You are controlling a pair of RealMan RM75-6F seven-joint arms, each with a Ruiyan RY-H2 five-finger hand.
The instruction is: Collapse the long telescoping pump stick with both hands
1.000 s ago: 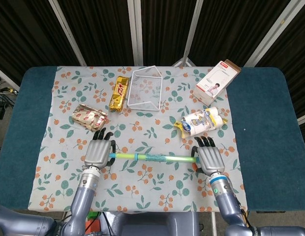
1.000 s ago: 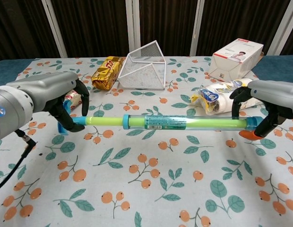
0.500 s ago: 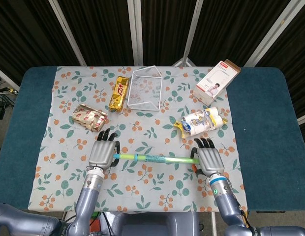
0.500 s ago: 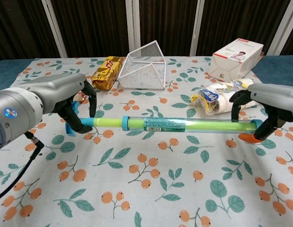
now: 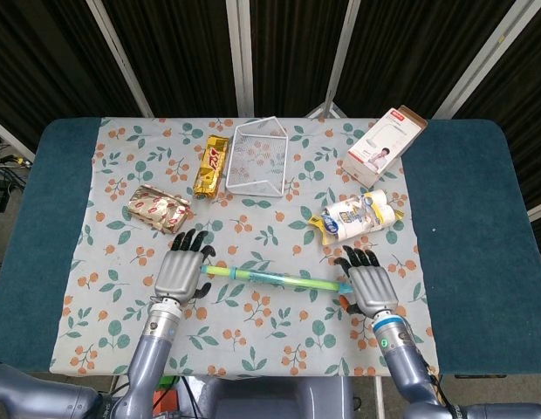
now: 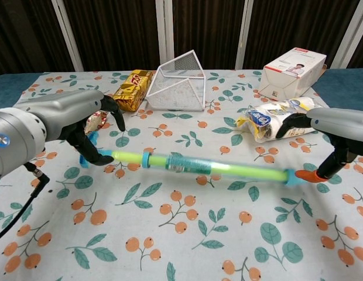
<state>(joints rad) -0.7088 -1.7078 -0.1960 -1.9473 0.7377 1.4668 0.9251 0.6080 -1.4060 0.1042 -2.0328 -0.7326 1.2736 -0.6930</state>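
Observation:
The pump stick [image 5: 272,278] [image 6: 199,166], a green tube with a clear sleeve and blue ends, spans between my hands and slopes down toward its right end; it is blurred in the chest view. My left hand [image 5: 180,271] [image 6: 82,126] has its fingers spread, and its thumb is at the stick's left blue end. At the other end, my right hand [image 5: 369,285] [image 6: 336,126] also has its fingers spread, and the stick's right blue end [image 6: 294,177] sits just below and inside it. No fingers wrap the tube.
On the floral cloth [image 5: 122,262] behind the stick lie a white wire basket [image 5: 259,158], a gold snack pack [image 5: 212,166], a red-patterned packet [image 5: 159,208], a yellow and white bag [image 5: 356,216] and a white box [image 5: 386,146]. Blue table edges flank the cloth.
Both hands spread their fingers. The stick has become somewhat shorter, and its right end has dropped, so it now slopes instead of lying level.

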